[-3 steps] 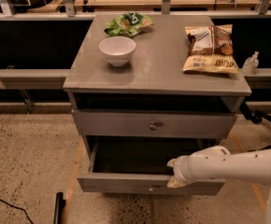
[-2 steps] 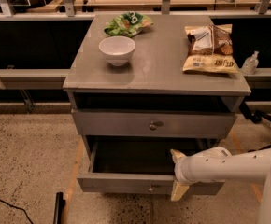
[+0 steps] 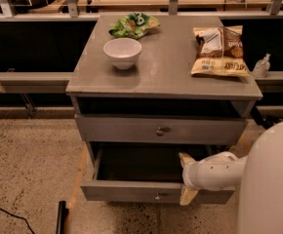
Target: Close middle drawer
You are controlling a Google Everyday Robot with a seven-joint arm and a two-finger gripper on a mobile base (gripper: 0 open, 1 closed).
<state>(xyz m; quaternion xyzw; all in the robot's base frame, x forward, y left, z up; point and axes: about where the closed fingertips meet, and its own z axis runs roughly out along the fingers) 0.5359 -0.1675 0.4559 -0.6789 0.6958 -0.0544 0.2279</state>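
The middle drawer [image 3: 131,191] is pulled out of the grey cabinet, its dark box open to view and a small round knob [image 3: 157,197] on its front panel. My gripper [image 3: 186,177] reaches in from the right on a white arm [image 3: 214,170]. It is open and straddles the right part of that front panel. One tan finger [image 3: 185,159] is inside the drawer and the other finger [image 3: 188,195] hangs in front of the panel. The drawer above [image 3: 163,129] is pushed in.
On the cabinet top [image 3: 171,67] are a white bowl [image 3: 122,51], a green bag [image 3: 133,25] and a chip bag [image 3: 218,44]. A spray bottle [image 3: 261,66] stands on the ledge to the right. Speckled floor [image 3: 29,169] and a black cable [image 3: 5,213] lie to the left.
The fingers, already apart at the drawer front a second ago, have spread a little wider and now straddle the panel. The drawer has stayed about where it was.
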